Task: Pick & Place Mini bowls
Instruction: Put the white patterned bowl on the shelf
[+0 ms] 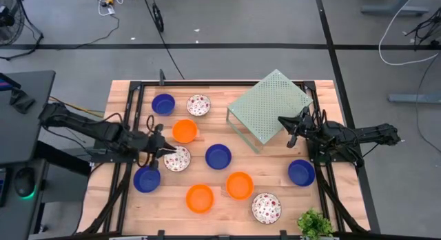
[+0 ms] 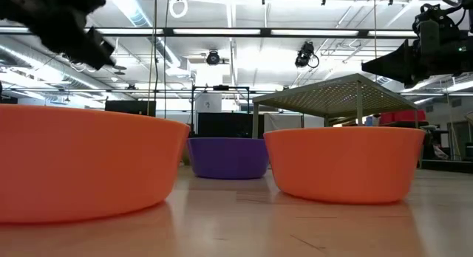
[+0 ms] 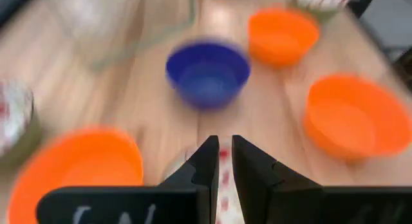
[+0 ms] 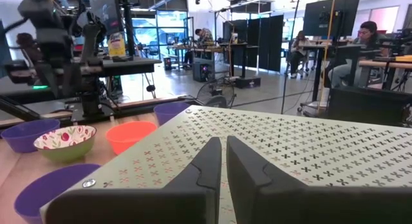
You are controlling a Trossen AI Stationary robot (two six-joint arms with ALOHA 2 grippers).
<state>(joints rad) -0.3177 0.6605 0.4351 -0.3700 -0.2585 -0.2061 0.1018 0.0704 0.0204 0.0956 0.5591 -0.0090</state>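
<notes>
Ten mini bowls sit on their bases on the wooden table: blue ones [image 1: 163, 103] [image 1: 218, 156] [image 1: 147, 178] [image 1: 301, 172], orange ones [image 1: 185, 131] [image 1: 200, 198] [image 1: 240, 185], and white red-speckled ones [image 1: 198, 105] [image 1: 177, 158] [image 1: 266, 207]. My left gripper [image 1: 165, 150] [image 3: 225, 161] is slightly open and hangs above the left rim of the middle speckled bowl [image 3: 224, 185]. In the low view it [image 2: 109, 61] is well above the bowls and holds nothing. My right gripper [image 1: 289, 128] [image 4: 223, 150] is shut, at the right edge of the rack.
The pale green perforated rack [image 1: 270, 107] [image 4: 302, 153] stands tilted at the table's far right, on thin legs. A small green plant [image 1: 315, 225] is at the near right corner. Black frame rails run along the table's left and right sides. People sit at desks in the room beyond.
</notes>
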